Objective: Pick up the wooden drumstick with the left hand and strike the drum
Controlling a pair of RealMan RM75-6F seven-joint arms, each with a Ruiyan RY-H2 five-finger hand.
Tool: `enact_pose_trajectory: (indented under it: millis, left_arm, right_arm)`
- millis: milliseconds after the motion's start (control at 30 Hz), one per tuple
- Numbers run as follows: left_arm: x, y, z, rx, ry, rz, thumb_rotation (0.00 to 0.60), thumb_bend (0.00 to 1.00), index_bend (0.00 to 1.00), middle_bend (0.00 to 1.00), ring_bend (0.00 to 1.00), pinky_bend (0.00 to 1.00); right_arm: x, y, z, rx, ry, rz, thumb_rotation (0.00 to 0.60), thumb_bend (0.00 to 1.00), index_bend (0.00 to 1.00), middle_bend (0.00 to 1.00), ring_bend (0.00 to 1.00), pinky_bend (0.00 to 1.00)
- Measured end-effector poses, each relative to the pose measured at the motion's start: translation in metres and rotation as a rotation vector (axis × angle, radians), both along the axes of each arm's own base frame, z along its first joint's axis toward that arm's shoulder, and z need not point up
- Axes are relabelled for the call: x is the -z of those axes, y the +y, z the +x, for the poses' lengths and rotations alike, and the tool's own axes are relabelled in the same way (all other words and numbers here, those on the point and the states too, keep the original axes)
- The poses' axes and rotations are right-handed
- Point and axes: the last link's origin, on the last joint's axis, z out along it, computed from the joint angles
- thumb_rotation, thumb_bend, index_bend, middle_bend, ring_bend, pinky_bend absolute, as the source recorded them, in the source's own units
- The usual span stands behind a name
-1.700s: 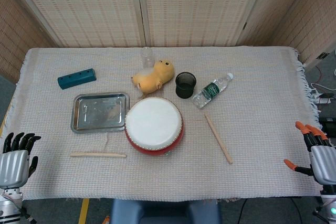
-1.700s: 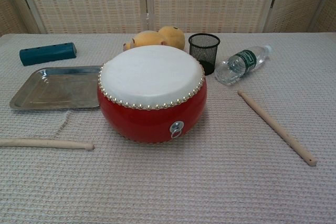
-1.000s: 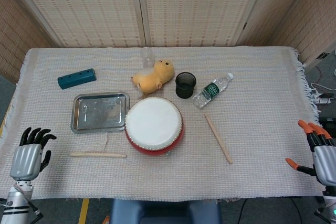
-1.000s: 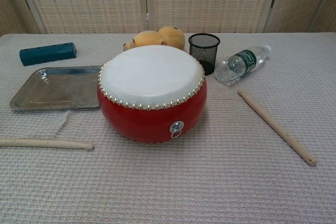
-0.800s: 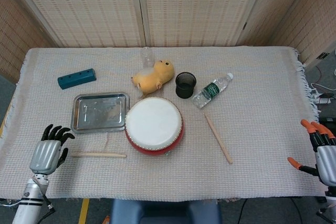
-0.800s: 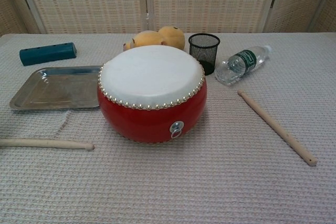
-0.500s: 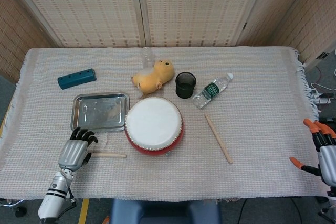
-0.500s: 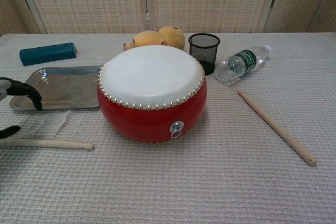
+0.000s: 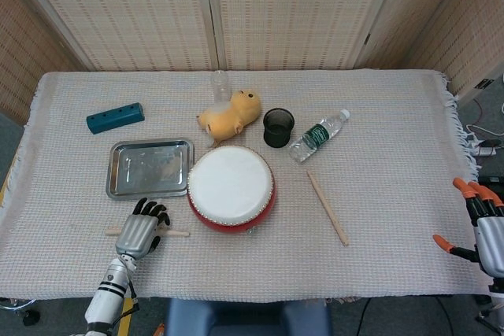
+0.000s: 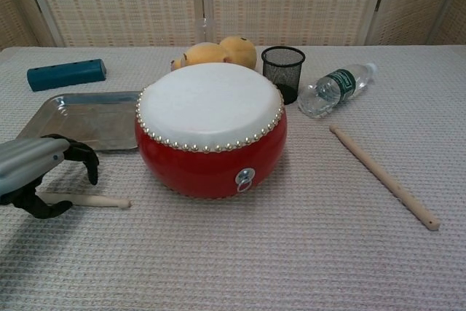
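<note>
The left hand (image 9: 139,230) is poised over the wooden drumstick (image 10: 95,200) that lies flat on the woven tablecloth (image 9: 378,194), just left of the red drum (image 9: 231,189). In the chest view the dark fingers (image 10: 81,155) curl down above the stick and the thumb reaches low on the near side, with the stick passing between them, but the hand (image 10: 33,169) has not closed and whether any fingertip touches the wood cannot be told. The stick's free end points toward the drum, stopping short of its red wall, and a short length of stick shows on either side of the hand in the head view (image 9: 178,233). The drum (image 10: 211,130) stands upright with its white skin facing up and a row of studs round the rim. Behind the hand lies a shallow metal tray (image 9: 118,171), and beyond that, near the far left, a teal block with holes (image 9: 115,117). Behind the drum are a yellow plush toy (image 9: 230,114), a black mesh pen cup (image 9: 278,127) and a clear plastic water bottle (image 9: 316,136) lying on its side. A second wooden drumstick (image 9: 327,208) lies on the cloth to the right of the drum, apart from it. The right hand (image 9: 480,226) sits at the table's right edge, well away, fingers spread and holding nothing.
</note>
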Motion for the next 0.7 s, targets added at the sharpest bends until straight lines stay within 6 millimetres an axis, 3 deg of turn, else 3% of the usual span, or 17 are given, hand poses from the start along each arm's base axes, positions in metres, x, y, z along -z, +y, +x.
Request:
enact_pose_trajectory:
  millis: [267,700]
  left_arm:
    - [0.015,0.0,0.003,-0.021,-0.003,-0.013,0.6,0.31,0.46,0.21,0.12,0.05]
    - [0.019,0.005,0.002,-0.044,-0.022,0.013,0.6,0.33,0.5,0.23,0.12,0.05]
  right_arm:
    - [0.0,0.001,-0.002,0.009,-0.002,-0.001,0.6,0.02,0.07,0.14,0.02,0.12]
    - [0.002,0.0,-0.004,0.019,-0.002,0.01,0.6,0.02,0.07,0.14,0.02,0.12]
